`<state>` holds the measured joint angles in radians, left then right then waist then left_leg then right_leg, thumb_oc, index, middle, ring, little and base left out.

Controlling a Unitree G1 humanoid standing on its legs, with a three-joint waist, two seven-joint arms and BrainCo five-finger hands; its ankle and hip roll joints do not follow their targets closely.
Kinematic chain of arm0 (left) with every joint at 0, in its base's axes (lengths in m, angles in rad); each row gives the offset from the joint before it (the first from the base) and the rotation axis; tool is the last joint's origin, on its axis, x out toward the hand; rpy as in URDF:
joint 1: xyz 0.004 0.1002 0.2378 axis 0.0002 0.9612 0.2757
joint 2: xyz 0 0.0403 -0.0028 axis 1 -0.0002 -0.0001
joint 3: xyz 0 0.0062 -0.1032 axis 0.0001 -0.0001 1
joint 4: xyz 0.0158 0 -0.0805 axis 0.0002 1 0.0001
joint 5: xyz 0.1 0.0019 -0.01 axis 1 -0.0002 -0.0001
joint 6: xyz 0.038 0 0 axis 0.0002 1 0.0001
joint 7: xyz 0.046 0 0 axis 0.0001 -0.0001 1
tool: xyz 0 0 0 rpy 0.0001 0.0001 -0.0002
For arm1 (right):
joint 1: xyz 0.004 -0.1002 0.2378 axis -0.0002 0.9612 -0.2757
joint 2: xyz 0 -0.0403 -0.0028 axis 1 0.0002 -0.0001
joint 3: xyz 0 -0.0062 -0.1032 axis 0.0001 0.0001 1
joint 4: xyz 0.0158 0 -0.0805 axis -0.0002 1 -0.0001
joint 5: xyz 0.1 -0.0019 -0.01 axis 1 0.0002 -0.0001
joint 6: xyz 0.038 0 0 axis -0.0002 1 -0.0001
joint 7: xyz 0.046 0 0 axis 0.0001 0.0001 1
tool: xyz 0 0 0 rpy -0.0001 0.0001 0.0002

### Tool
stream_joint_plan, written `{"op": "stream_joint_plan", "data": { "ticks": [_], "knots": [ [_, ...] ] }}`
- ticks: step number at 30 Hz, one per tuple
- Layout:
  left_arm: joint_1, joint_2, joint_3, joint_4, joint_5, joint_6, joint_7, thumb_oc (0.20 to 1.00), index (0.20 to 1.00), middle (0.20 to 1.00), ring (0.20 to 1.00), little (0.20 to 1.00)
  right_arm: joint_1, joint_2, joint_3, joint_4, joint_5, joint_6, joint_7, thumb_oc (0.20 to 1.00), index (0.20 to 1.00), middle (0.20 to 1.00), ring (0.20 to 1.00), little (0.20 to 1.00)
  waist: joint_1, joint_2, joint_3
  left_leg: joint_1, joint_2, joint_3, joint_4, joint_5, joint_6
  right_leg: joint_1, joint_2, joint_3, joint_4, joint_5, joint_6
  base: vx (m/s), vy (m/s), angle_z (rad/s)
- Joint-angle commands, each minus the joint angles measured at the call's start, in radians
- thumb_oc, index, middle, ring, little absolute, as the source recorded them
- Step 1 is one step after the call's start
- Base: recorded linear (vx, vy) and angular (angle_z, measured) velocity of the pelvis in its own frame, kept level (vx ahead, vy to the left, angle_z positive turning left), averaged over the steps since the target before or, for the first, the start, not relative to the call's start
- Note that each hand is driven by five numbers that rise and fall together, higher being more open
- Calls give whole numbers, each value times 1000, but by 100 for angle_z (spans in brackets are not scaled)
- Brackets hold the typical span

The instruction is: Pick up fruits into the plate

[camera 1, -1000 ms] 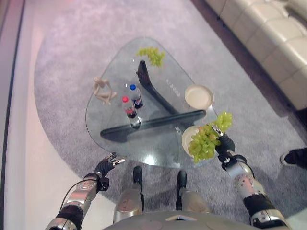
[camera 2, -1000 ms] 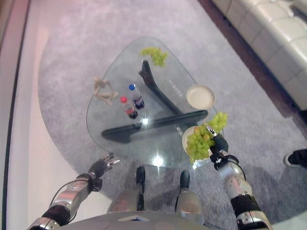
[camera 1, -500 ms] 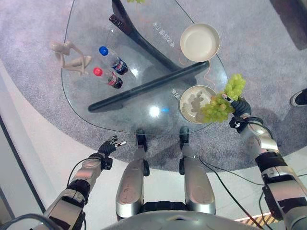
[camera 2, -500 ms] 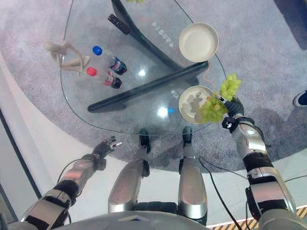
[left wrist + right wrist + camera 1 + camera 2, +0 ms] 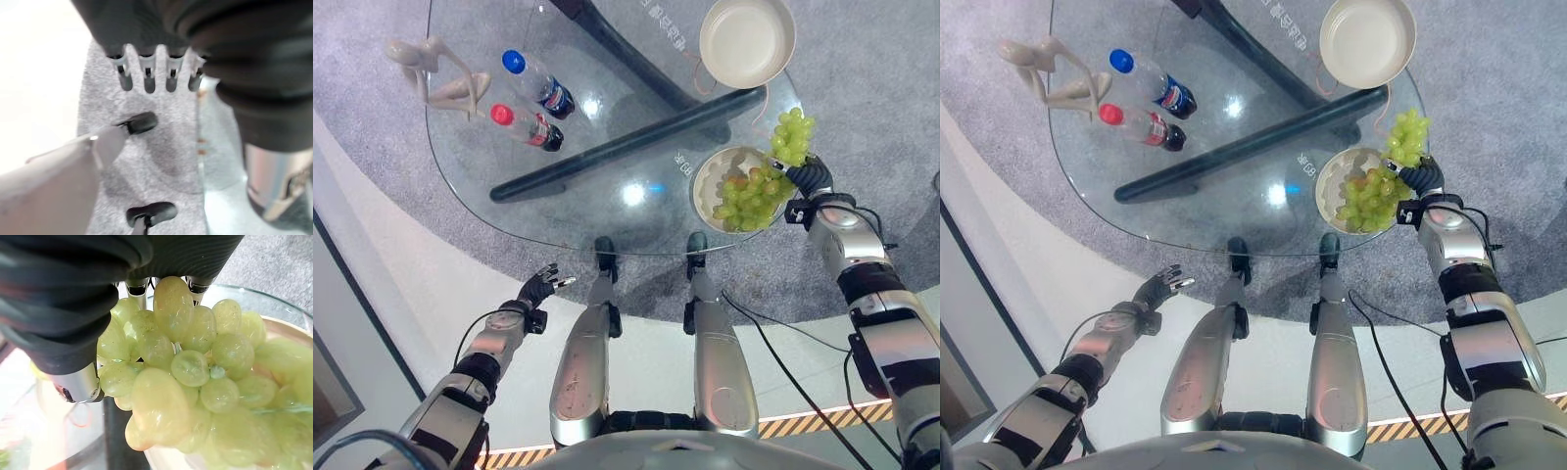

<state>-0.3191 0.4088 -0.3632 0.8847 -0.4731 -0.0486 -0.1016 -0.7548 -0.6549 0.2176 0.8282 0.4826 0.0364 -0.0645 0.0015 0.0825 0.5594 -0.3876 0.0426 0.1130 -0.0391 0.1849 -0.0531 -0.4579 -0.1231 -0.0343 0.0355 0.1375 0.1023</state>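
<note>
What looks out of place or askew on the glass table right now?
The two bottles stand upright near the figurine. The grape bunch is only partly in the near plate: one end sticks up past the rim by the right hand. The far plate holds nothing.

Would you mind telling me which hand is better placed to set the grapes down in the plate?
The right hand. It is shut on the grapes, which already hang over the near plate. The left hand is open and off the glass table, well above the floor.
</note>
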Motion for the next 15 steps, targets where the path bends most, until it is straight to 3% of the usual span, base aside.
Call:
{"op": "stream_joint_plan", "data": {
  "ticks": [1, 7, 15],
  "knots": [
    [25, -10, -39, 5, -36, -27, 19, 1000, 1000, 1000, 1000, 1000, -19, -81, 75, -8, -53, -10, -15, 200, 200, 200, 200, 200, -1, 23, -39, -99, -87, -71, 195, -137, 27, -82, 3, -67, 134, -46, -18, -30, 35, 4],
    [15, -13, -47, -3, -53, -26, 27, 1000, 1000, 1000, 1000, 1000, -50, -68, 110, -27, -143, 27, -44, 200, 200, 200, 200, 200, 4, 26, -39, -126, -91, -72, 195, -131, 28, -118, 0, -67, 146, -43, -17, -22, 27, 2],
    [-15, -22, -65, 6, -74, -34, 38, 1000, 1000, 1000, 1000, 1000, -105, -51, 186, 98, -331, 43, -123, 200, 200, 200, 200, 200, 22, 34, -39, -153, -99, -82, 202, -127, 37, -149, -1, -77, 160, -38, -14, -9, 10, 2]
  ]
}}
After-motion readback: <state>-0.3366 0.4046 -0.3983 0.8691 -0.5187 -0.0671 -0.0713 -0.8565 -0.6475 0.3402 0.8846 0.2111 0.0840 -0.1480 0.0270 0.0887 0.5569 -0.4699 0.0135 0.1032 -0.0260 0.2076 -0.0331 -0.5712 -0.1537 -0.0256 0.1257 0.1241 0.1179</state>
